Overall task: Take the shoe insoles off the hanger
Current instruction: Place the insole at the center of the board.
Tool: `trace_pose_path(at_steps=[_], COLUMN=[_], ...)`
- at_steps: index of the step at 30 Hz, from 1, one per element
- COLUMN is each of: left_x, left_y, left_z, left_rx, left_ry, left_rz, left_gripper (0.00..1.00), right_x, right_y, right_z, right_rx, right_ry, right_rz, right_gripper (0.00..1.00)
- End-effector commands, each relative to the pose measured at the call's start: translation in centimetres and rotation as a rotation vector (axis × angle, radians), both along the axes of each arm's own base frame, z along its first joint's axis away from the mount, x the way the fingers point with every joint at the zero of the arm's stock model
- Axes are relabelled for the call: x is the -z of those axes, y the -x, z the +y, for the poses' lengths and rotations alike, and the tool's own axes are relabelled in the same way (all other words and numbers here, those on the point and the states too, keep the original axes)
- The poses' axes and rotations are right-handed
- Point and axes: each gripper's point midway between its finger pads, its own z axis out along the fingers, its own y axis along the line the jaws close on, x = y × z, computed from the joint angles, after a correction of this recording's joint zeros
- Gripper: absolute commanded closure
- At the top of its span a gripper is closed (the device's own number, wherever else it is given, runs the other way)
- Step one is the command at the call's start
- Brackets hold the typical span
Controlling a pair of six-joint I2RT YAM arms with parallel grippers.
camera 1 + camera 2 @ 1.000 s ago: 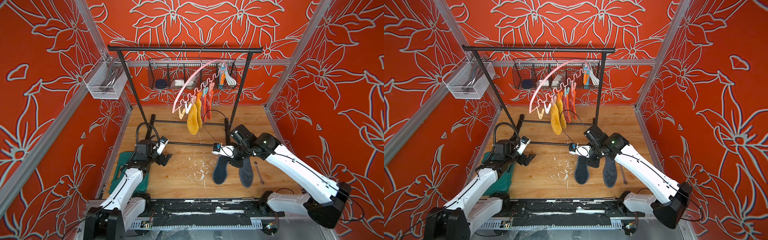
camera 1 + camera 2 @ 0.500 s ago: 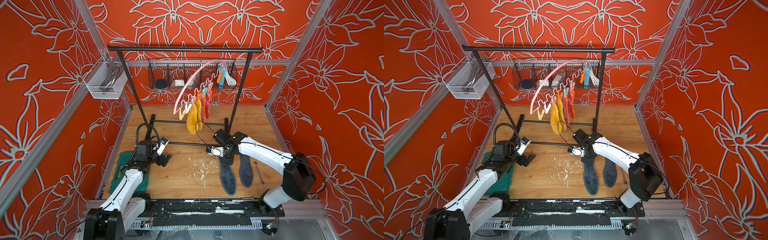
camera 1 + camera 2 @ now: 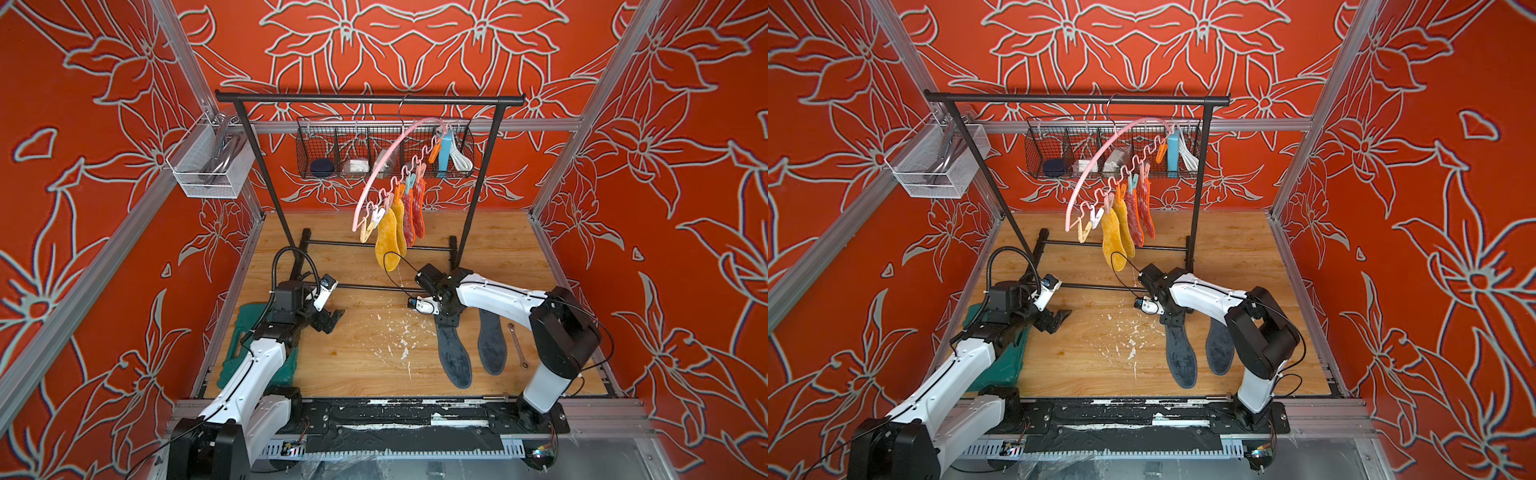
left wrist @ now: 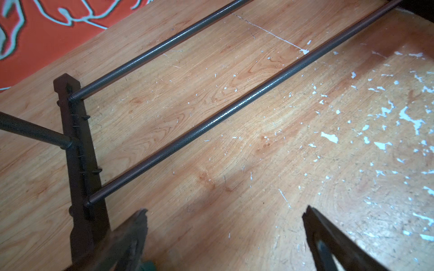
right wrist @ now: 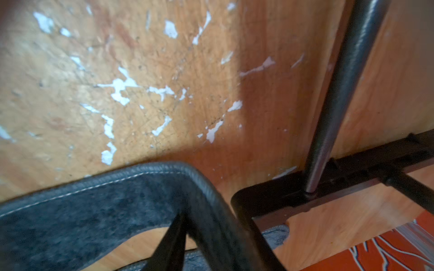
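Hanger (image 3: 386, 162) hung at twelve o'clock with yellow insoles (image 3: 386, 243) and red insoles (image 3: 418, 208) clipped on. Grey insoles (image 3: 455, 357) lay on the table (image 3: 353, 353) at four o'clock. Left gripper (image 4: 225, 211) gaped empty. Right gripper (image 3: 447, 322) sat at a grey heel, its fingertips hidden, so I couldn't tell its grip.

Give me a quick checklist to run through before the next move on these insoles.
1. Grey insoles off the hanger, on the table: ok.
2. Right gripper clear of the insole under it: cannot tell; the insole's end covers the jaws.
3. Left gripper open and empty: ok.
4. Hanger hooked on the rack: ok.
5. Hanger emptied: not ok; yellow pair and red pair hang clipped.
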Motion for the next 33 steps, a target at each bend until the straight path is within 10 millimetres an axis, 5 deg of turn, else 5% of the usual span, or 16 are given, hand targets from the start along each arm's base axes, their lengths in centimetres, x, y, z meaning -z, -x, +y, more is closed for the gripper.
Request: trace_pose_path(at_steps=[1,3,4,13,25,27,30,33], left_x=[0.1,0.1,0.1,0.2,0.3,0.3,0.2,0.2], left_y=[0.4,0.5,0.4,0.4,0.5,0.6,0.7,0.8], left_z=[-0.1,-0.2,-0.2,-0.2,-0.4,-0.4,-0.5,-0.6], left_rx=[0.012,0.019,0.019,0.02,0.034,0.035,0.038,0.048], left_ry=[0.006,0.008,0.007,0.009,0.011,0.01,0.012,0.014], left_rz=[0.006,0.004,0.004,0.013,0.022,0.022,0.016,0.021], left_gripper=[0.02,0.02,0.02,0.02,0.02,0.02,0.02,0.02], right_x=[-1.0,-1.6,-1.9,-5.7,-10.1,-10.8,-12.8,-15.6], right_y=[-1.4,-2.3,-2.7,-4.3,-0.3,0.4,0.5,2.6], right_z=[0.1,0.5,0.6,0.3,2.5,2.5,0.5,2.5], right_rx=[0.031,0.056,0.065,0.189,0.294,0.414,0.674,0.423], right_ry=[-0.026,-0.066,-0.085,-0.213,-0.672,-0.794,-1.012,-1.207], right_rz=[-0.126,-0.204,-0.244,-0.529,-0.455,-0.43,-0.483,-0.476], right_gripper=[0.53,0.49,0.39,0.34,0.28,0.27,0.05,0.0])
